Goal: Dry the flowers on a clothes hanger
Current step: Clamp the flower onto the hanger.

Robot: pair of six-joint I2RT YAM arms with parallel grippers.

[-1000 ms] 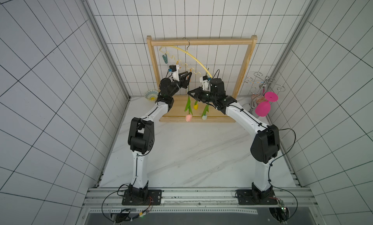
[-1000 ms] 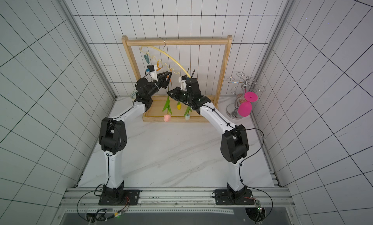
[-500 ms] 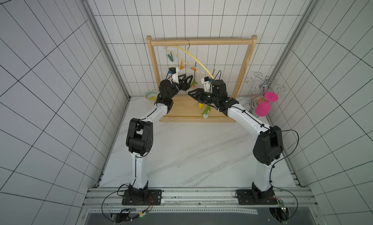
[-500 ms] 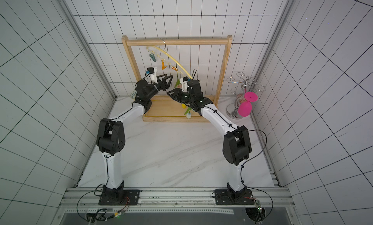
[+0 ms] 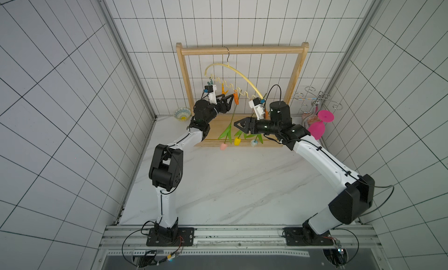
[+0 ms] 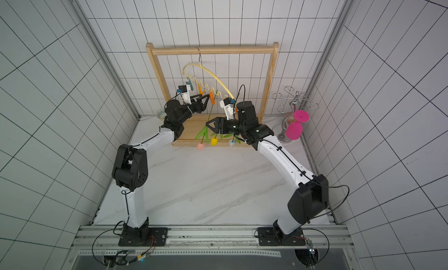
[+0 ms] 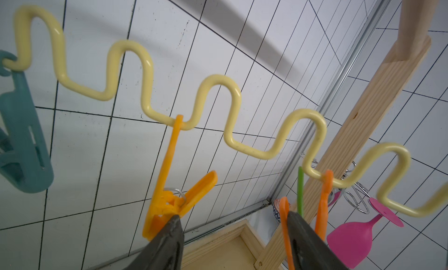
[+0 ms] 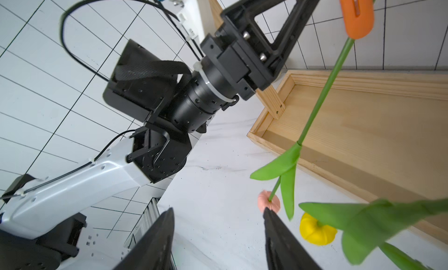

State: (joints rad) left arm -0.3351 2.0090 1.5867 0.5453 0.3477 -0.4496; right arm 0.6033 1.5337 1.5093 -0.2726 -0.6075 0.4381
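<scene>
Pale-yellow hanger (image 5: 243, 75) is hanging from the rack (image 5: 242, 50) in both top views, flowers (image 5: 237, 141) dangling heads-down off its lower half over the base's (image 5: 219, 125) front edge, bare tabletop (image 5: 230, 184) ahead. Spread and empty, the left gripper (image 5: 231, 102) is hovering beside an orange pin (image 5: 236, 98), the right gripper (image 5: 235, 125) beside the stems (image 5: 232, 116). Left wrist: fingers (image 7: 169, 239) are flanking open air under the wavy bar (image 7: 218, 79). Right wrist: pink tulip (image 8: 269, 203) is hanging beside one fingertip (image 8: 274, 230).

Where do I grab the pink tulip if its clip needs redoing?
Take the pink tulip on the bare stem between the orange clothespin and the leaves. It hangs head down, nearly straight, so come in level from the arms' side, jaws either side of the stem. The leaves and bloom below look wide and floppy.
</scene>
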